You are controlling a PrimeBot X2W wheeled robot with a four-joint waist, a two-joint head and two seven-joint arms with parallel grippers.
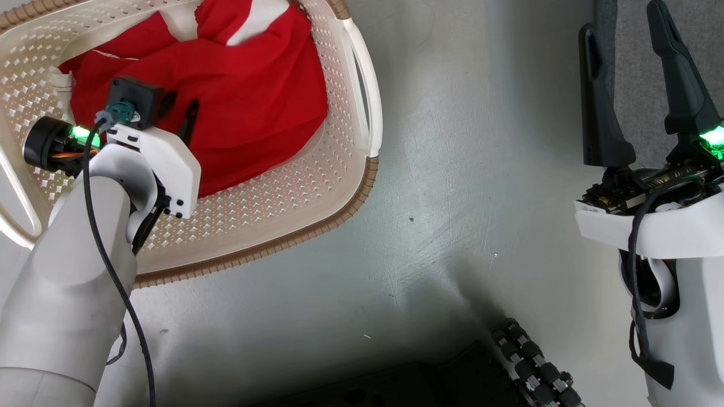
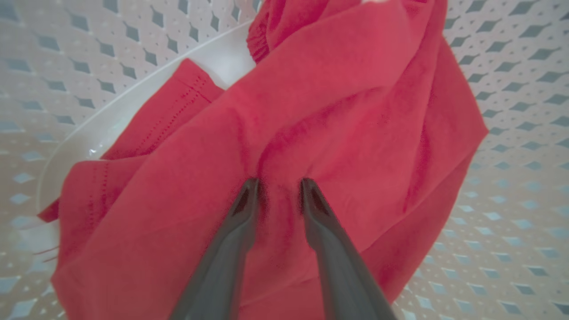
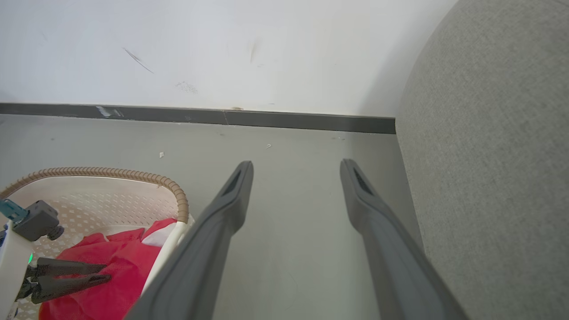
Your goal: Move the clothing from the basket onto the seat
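I'm looking down at a grey, scuffed floor (image 1: pixel 441 169) that runs back to a white wall (image 3: pixel 266 53) with a dark skirting strip (image 3: pixel 289 119) along its foot.

The seat (image 3: pixel 489 178), a big grey fabric sofa with a rounded edge, stands on my right side. No red cloth lies on the part of it I can see.

The basket (image 1: pixel 254 198) sits on the floor to my left, well apart from the seat. It is cream with perforated walls, a brown ribbed rim and a white handle (image 1: pixel 365 85) on the side nearer the seat.

The clothing (image 1: pixel 254 102) lies inside the basket in a bright red crumpled heap covering most of its bottom, with a white panel (image 1: pixel 254 22) showing at the far end. A stitched hem shows along one folded edge in the left wrist view.

My right tool (image 3: pixel 297 166) hangs over bare floor just beside the seat, its two fingers spread wide with nothing between them.

My left tool (image 2: pixel 279 186) is down in the basket, its tips pressed into the red cloth. A ridge of cloth stands in the narrow gap between them. I cannot tell whether that ridge is truly clamped.
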